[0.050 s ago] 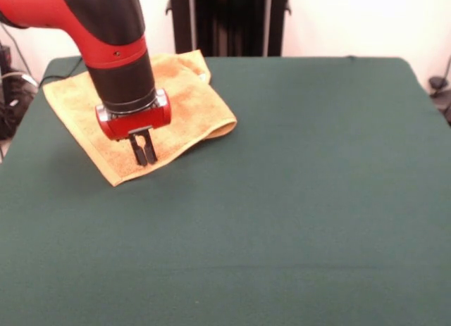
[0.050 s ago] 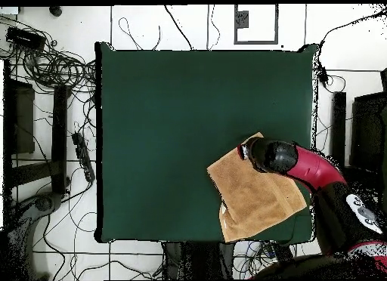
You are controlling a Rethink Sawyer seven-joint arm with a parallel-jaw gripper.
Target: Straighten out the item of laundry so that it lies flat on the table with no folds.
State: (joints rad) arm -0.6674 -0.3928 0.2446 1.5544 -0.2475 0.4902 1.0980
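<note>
Both fingers [image 1: 140, 149] of the gripper [image 1: 145, 151] hang straight down with only a thin slit between them, nearly closed and holding nothing; their dark tips sit over the towel's near part, just inside its front edge, though whether they touch the cloth cannot be told. Above them is the red wrist block [image 1: 134, 120], and the black and red arm [image 1: 106, 30] comes down from the upper left of the front view. An orange-tan towel [image 1: 190, 101] lies on the green table [image 1: 303, 199] close to one far corner of it, turned diagonally so that one point aims toward the table's middle. It is not flat: along its right side in the front view a rounded fold doubles the cloth over, and at the far corner another layer is bunched up with a small pale bit [image 1: 205, 77] showing at the edge. From overhead the towel [image 2: 253, 199] sits near the table's [image 2: 166, 104] lower right corner, its lower point reaching the table edge, with a turned-over flap [image 2: 225, 214] along its lower left side. In that view the arm [image 2: 306, 166] reaches in from the right, and its dark end covers the towel's upper corner.
</note>
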